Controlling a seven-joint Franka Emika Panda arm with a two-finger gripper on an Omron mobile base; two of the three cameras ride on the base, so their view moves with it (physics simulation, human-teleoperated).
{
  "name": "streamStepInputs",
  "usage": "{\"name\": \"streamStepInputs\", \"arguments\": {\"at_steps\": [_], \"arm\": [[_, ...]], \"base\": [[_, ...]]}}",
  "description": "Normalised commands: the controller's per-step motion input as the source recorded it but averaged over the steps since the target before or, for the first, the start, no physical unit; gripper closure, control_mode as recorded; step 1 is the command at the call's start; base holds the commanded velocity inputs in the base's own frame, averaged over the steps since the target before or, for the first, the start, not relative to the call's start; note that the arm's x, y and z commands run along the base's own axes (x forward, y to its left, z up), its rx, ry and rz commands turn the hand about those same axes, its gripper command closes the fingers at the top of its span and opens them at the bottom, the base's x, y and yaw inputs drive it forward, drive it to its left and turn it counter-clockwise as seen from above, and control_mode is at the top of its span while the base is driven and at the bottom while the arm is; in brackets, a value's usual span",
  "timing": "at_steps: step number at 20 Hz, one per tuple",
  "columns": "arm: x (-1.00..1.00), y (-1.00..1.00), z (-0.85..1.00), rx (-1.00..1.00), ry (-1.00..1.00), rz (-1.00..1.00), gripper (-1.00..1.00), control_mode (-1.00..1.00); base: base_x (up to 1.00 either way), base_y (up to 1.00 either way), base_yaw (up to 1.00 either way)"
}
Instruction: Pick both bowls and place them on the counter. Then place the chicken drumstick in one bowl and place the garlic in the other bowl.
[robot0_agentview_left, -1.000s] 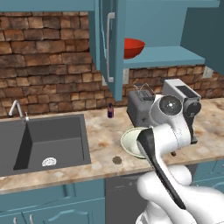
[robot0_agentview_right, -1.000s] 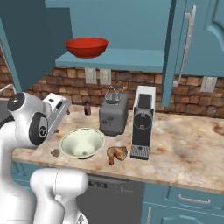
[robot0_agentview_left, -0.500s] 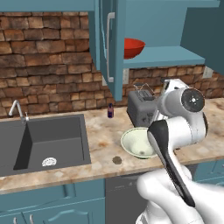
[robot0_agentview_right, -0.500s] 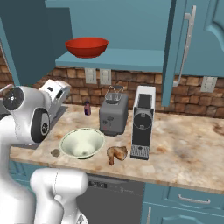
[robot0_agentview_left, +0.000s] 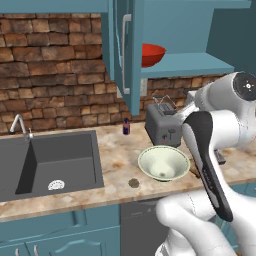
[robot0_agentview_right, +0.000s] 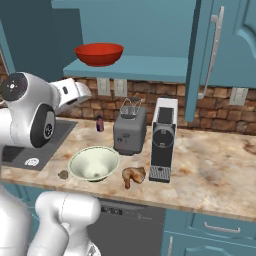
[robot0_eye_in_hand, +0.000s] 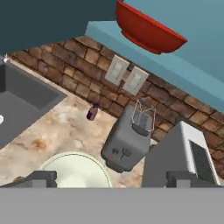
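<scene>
Surface (robot0_agentview_right: 210, 165): cream bowl (robot0_agentview_right: 93, 163) set down; drumstick (robot0_agentview_right: 133, 175) beside it, garlic (robot0_agentview_right: 63, 174) near.
Shelf (robot0_agentview_right: 145, 68): red bowl (robot0_agentview_right: 99, 53) not yet fetched.
Gripper (robot0_eye_in_hand: 109, 178): wide open, empty.
Left: red bowl, both foods.

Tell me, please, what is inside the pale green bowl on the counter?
The pale green bowl looks empty in both base views; its inner wall and bottom show bare. In the hand view its near part is cut off.

White Franka arm folded high, elbow bent.
Its two-finger gripper (robot0_eye_in_hand: 109, 179) has jaws spread wide, holding nothing.
</scene>
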Motion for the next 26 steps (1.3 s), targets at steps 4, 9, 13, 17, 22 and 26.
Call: {"name": "streamStepInputs", "arguments": {"at_steps": [4, 9, 13, 17, 22, 26], "arm": [[-0.41, -0.26, -0.01, 0.33, -0.02, -0.10, -1.00, -1.00], [-0.14, -0.09, 0.17, 0.40, 0.00, -0.14, -1.00, -1.00], [0.00, 0.13, 0.34, 0.37, 0.00, -0.26, -1.00, -1.00], [0.00, 0.00, 0.24, 0.25, 0.00, -0.25, -1.00, -1.00], [0.05, 0.00, 0.27, 0.17, 0.00, -0.20, -1.00, -1.00], [0.18, 0.00, 0.40, 0.20, 0.02, -0.19, -1.00, -1.00]], "base": [[0.00, 0.00, 0.00], [0.00, 0.00, 0.00], [0.00, 0.00, 0.00], [0.00, 0.00, 0.00], [0.00, 0.00, 0.00], [0.00, 0.00, 0.00]]}}
